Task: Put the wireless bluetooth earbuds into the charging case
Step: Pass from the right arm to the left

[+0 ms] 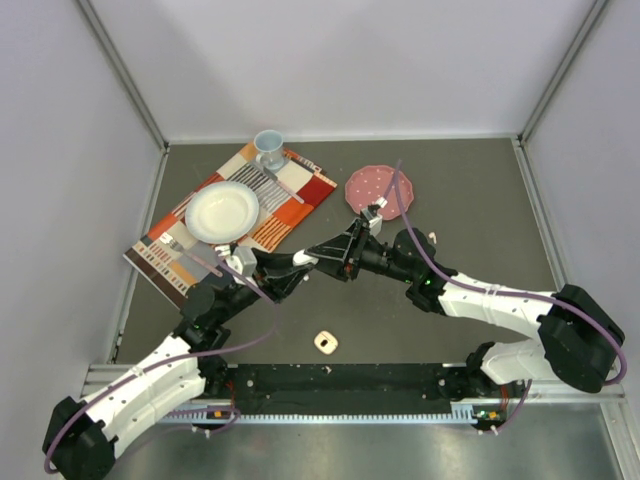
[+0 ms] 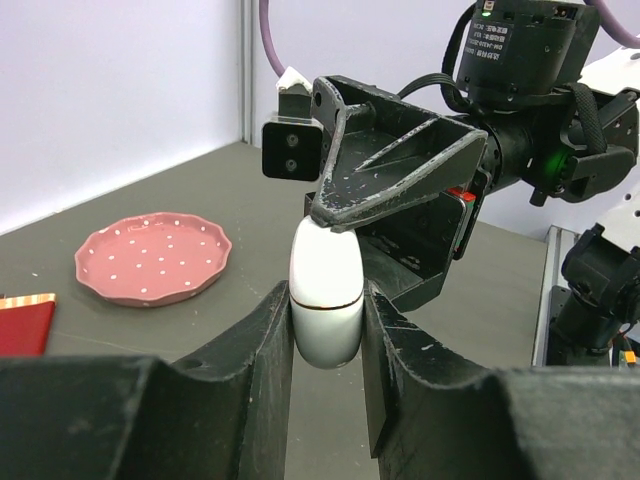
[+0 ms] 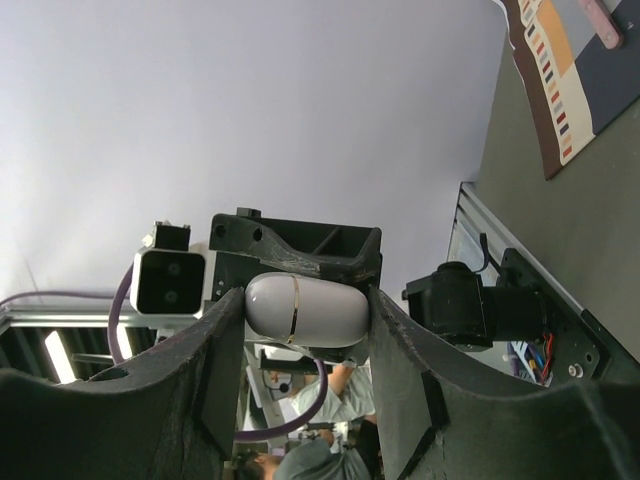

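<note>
A closed white charging case (image 2: 325, 290) with a thin seam hangs above the dark table, held from two sides. My left gripper (image 2: 327, 320) is shut on its lower half, both fingers pressed to its flat sides. My right gripper (image 3: 305, 315) is shut on the same case (image 3: 305, 308) end to end. In the top view the two grippers meet mid-table, left (image 1: 300, 262) and right (image 1: 335, 250). No earbuds can be made out. A tiny pale speck (image 1: 432, 237) beside the right arm is too small to identify.
A small square peach piece (image 1: 326, 342) lies near the front edge. A pink dotted plate (image 1: 380, 187) sits behind the grippers. At the back left, a patterned mat (image 1: 290, 195) carries a white dish (image 1: 222, 212) and a pale cup (image 1: 268, 148). Walls enclose three sides.
</note>
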You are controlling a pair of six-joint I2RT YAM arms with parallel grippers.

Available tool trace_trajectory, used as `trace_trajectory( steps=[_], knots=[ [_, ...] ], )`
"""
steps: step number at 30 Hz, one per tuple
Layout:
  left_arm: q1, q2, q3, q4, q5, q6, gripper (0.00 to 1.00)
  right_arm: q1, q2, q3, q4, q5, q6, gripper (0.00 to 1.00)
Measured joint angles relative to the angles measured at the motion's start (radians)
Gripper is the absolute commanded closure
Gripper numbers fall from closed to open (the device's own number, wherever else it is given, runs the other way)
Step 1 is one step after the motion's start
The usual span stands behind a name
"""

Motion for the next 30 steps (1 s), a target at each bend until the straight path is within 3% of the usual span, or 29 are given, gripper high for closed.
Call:
trace_trajectory(
  steps=[5,8,11,12,15,19,22,23,26,30],
  knots=[
    [0.0,0.0,-0.012,0.024,0.0,-0.006,0.73,0.0,0.0,0.0,-0.001,-0.004,0.0,0.69],
    [0.0,0.0,-0.016,0.031,0.0,-0.007,0.64,0.0,0.0,0.0,-0.001,-0.006,0.0,0.69],
    [0.0,0.005,-0.016,0.038,0.0,-0.008,0.66,0.001,0.0,0.001,-0.001,-0.006,0.001,0.69],
    [0.0,0.007,-0.016,0.04,0.0,-0.008,0.75,0.001,0.0,0.003,-0.002,-0.006,0.0,0.69],
    [0.0,0.007,-0.016,0.047,-0.001,-0.008,0.8,0.001,0.0,0.005,-0.002,-0.006,0.001,0.69],
    [0.0,0.009,-0.016,0.051,-0.001,-0.008,1.0,0.001,0.0,0.006,-0.002,-0.006,0.001,0.67],
    [0.0,0.009,-0.016,0.054,-0.001,-0.008,1.0,0.001,0.0,0.006,0.001,-0.006,0.001,0.43],
    [0.0,0.009,-0.016,0.053,0.0,-0.009,1.0,0.001,0.0,0.006,0.001,-0.006,0.0,0.3],
    [0.0,0.007,-0.018,0.055,0.001,-0.01,1.0,0.002,0.0,0.009,-0.018,-0.006,-0.024,0.05],
    [0.0,-0.027,-0.036,0.061,-0.001,-0.009,1.0,0.001,-0.034,0.026,-0.127,0.02,-0.146,0.01]
  ],
)
